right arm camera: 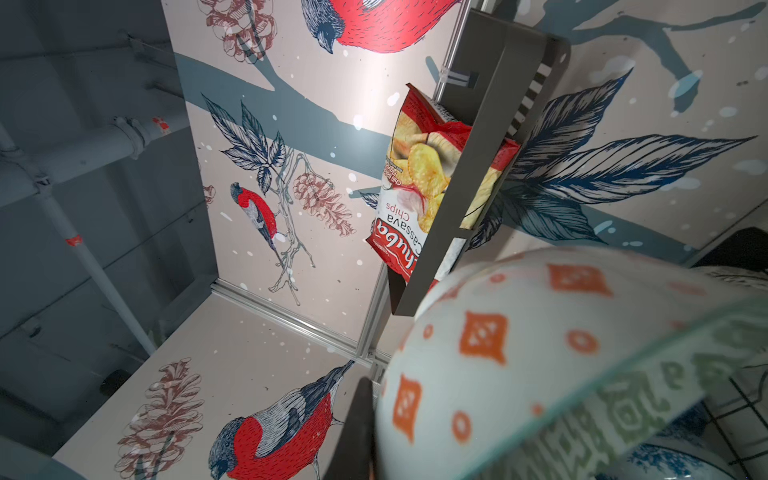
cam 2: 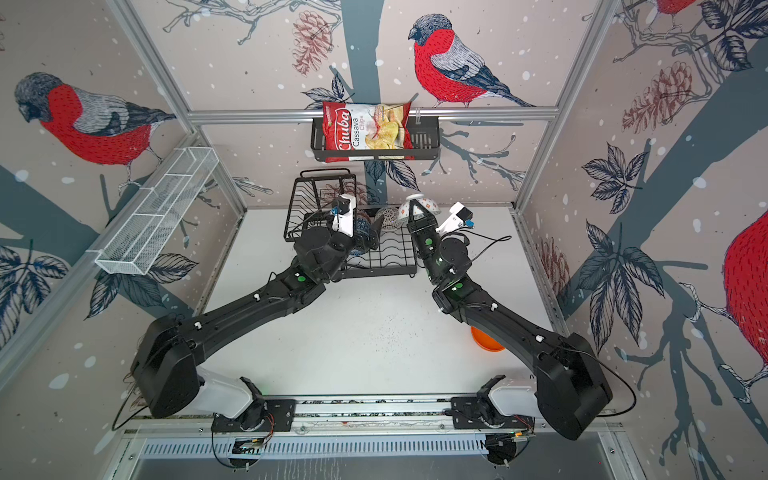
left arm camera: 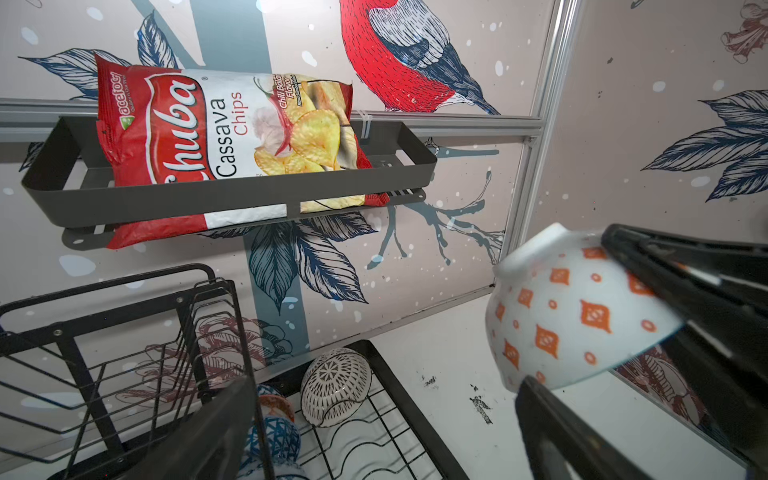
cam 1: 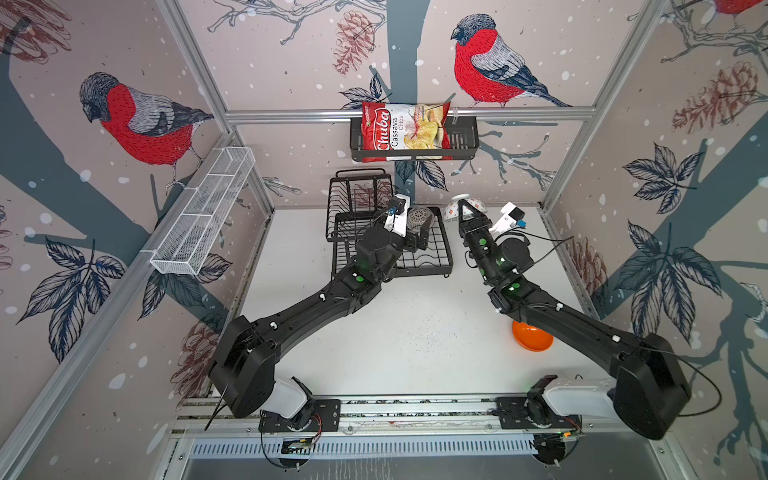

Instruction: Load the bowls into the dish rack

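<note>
Two narrow-set jaws of my right gripper [cam 1: 467,210] pinched the orange-diamond bowl [left arm camera: 573,316] at its rim, the bowl tipped with its foot pointing away from me. I held it clear of the table [cam 1: 395,332], just beside the far corner of the dish rack [cam 1: 440,266] on my right arm's side.

My left gripper [left arm camera: 386,390] hung spread wide and empty over the rack's flat base. Below it the blue geometric bowl [left arm camera: 272,436] sat on the wavy wires, and the radial-patterned bowl [left arm camera: 336,386] leaned on edge at the rack's far side. The plain orange bowl [cam 1: 532,336] lay on the table well apart from the rack, toward me, partly under my right arm.

I judged these bowls to be glazed ceramic: stiff, light enough, but slick and quick to chip on wire. A pinch across the rim wall, set deep, seemed the surest hold, since a shallow one could let the bowl swing.
</note>
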You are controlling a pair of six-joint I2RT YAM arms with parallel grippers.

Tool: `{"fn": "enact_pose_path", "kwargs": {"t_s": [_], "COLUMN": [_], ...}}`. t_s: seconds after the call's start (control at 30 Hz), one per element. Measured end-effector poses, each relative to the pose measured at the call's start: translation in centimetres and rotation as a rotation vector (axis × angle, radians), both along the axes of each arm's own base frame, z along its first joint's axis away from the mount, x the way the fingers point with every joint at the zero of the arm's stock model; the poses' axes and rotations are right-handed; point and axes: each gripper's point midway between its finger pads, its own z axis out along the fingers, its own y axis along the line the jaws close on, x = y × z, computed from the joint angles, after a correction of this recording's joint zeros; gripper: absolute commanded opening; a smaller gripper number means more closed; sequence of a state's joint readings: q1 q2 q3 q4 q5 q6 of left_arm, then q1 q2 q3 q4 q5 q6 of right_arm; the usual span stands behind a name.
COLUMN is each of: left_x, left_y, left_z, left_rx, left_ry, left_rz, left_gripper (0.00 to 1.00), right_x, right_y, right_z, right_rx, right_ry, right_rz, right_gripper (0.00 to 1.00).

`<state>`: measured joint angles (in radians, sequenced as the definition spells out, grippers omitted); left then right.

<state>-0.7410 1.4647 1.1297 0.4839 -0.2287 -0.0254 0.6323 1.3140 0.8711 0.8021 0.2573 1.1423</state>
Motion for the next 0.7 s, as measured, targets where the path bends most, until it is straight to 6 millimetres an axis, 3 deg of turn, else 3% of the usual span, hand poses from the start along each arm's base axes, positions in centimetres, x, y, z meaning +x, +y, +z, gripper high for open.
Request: {"fn": "enact_pose_path", "kwargs": {"t_s": [0.13, 0.27, 0.37, 0.53, 0.7], "left_x": [0.1, 1.5, 2.3, 4.4, 4.2], "left_y": [-0.5, -0.8, -0.5, 2.6, 3.9], "left_z": [2.0, 3.3, 2.1, -1.0, -1.5], "left_rx": [0.039, 0.084, 0.130, 0.150, 0.140], "left_ry": [-0.009, 0.014, 0.070, 0.204, 0.241], "left_rz": [-0.022, -0.020, -0.022, 0.012, 0.001], "left_gripper": [0.98, 0.98, 0.98, 0.98, 0.98], "right_x": [1.3, 2.5, 3.5, 5.9, 8.3], "right_y": [0.1, 0.6, 1.4, 2.4, 3.5], "right_z": [-1.4, -2.2, -3.2, -7.5, -9.4], "right_rx": [-0.062, -0.124, -0.161, -0.212, -0.214], "right_ry": [0.033, 0.050, 0.065, 0.141, 0.171], "right_rz": [-0.011, -0.018, -0.019, -0.006, 0.007], "right_gripper": [0.00, 0.00, 0.00, 0.00, 0.00]}}
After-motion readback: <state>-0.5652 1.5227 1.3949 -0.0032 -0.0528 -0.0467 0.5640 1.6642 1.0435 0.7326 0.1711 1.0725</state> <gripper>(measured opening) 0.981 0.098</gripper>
